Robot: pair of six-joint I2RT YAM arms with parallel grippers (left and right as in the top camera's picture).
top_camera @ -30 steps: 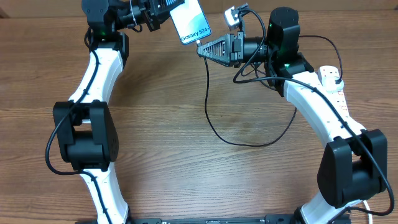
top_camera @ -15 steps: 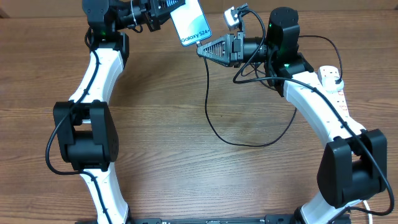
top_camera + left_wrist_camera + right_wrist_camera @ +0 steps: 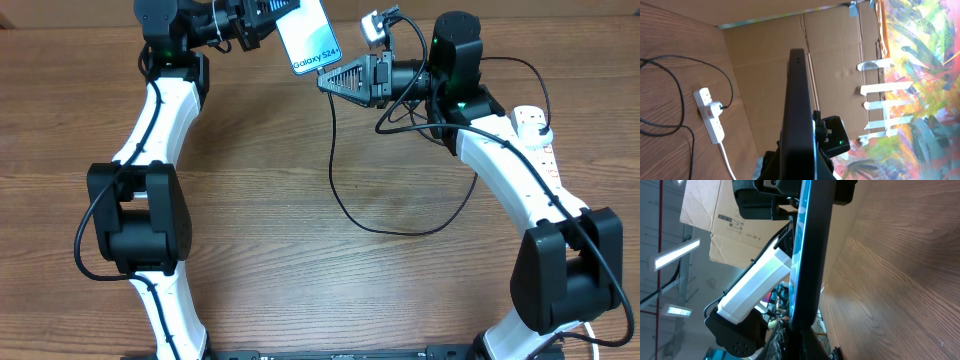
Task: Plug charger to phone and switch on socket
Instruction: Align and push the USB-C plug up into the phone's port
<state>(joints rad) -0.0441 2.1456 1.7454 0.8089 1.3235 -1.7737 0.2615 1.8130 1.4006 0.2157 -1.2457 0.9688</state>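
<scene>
Likely a robotics lab, wood-grain table [image 3: 300, 280], cardboard backdrop [image 3: 770, 65], ceiling strip lights [image 3: 675, 252]

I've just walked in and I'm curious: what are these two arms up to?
The left pincer holds a slim bright-screened smartphone up off the wooden table. The right pincer holds the tip of the thin black charger cable at the phone's lower edge; whether it's plugged in isn't visible. The white power strip lies aside, untouched.
</scene>
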